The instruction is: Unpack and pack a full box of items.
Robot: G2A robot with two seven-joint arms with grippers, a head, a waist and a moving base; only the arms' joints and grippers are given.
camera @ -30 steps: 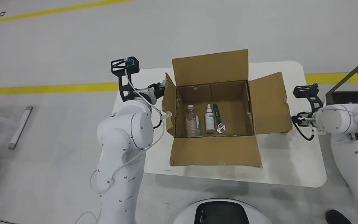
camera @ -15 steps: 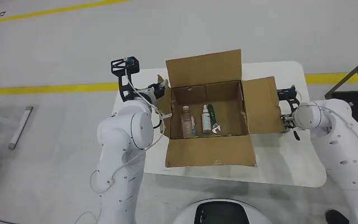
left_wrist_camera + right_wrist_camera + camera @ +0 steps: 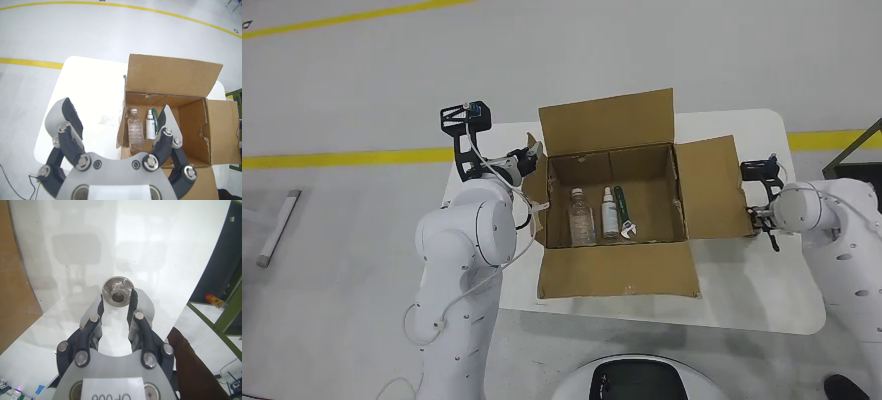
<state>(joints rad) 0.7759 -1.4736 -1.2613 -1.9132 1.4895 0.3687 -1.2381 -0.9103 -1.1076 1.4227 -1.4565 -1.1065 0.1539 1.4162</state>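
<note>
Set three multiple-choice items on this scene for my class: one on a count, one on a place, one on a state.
1. How many items show inside the cardboard box?
A. One
B. Six
C. Three

2. Where does the metal flange lie?
A. Inside the box
B. On the white table, outside the box
C. On the floor

3. How do the jaws of the left gripper stand?
A. Wide apart, empty
B. Shut on a cloth
C. Shut on a cup

Answers:
1 C: a clear bottle, a white spray bottle and a green-handled wrench lie side by side.
2 B: the flange rests on bare tabletop beside the box.
3 A: nothing sits between them.
</note>
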